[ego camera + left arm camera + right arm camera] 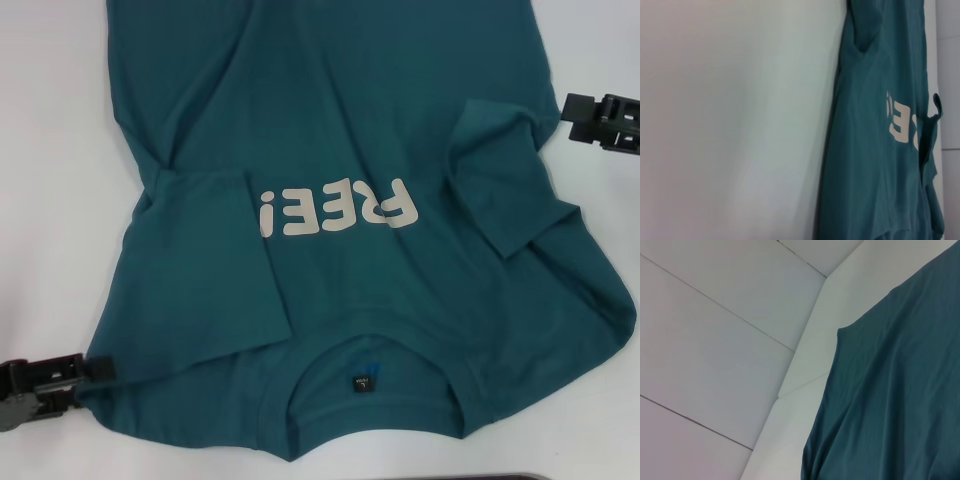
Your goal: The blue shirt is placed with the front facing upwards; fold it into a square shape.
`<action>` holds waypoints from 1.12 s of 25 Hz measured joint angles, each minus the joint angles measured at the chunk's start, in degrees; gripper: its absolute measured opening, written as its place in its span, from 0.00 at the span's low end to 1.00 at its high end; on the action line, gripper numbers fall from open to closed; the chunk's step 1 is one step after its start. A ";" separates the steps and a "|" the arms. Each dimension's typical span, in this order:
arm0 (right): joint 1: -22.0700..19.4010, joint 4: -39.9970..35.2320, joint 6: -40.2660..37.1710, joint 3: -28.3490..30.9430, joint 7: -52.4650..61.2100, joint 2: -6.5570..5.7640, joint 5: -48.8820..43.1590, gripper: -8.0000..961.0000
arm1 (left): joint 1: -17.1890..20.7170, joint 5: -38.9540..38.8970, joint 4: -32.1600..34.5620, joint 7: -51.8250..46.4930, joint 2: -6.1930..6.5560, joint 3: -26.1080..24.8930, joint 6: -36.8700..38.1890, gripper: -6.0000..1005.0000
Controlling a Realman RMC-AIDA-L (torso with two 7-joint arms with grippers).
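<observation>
Two sleeves already sit folded in over the chest of the shirt (340,150), which fills the middle of the head view on the white tabletop (50,120), collar at the bottom edge. It looks light, floppy and prone to bunching, so I'd pinch hems and corners, never the middle. My left tool (95,370) is at the lower-left shoulder corner, my right tool (572,108) at the upper-right edge; the right one's not clamped, can't tell if the left is.

blue shirt (380,120) chest, pale upside-down letters "FREE!"
</observation>
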 joint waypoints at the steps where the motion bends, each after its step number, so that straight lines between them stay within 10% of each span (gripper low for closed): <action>1: -0.07 0.00 -0.05 0.04 0.00 0.00 0.00 0.95 | -0.34 0.07 0.01 -0.13 -0.15 0.09 -0.01 0.74; 13: -0.74 0.00 -0.35 0.34 0.00 -0.24 0.00 0.95 | -2.10 0.49 -2.53 -2.33 -1.56 -1.77 3.24 0.73; 28: -1.08 0.09 -1.00 1.08 0.00 -0.57 -0.01 0.95 | -2.44 2.80 -4.71 -4.21 -2.57 -0.97 3.34 0.15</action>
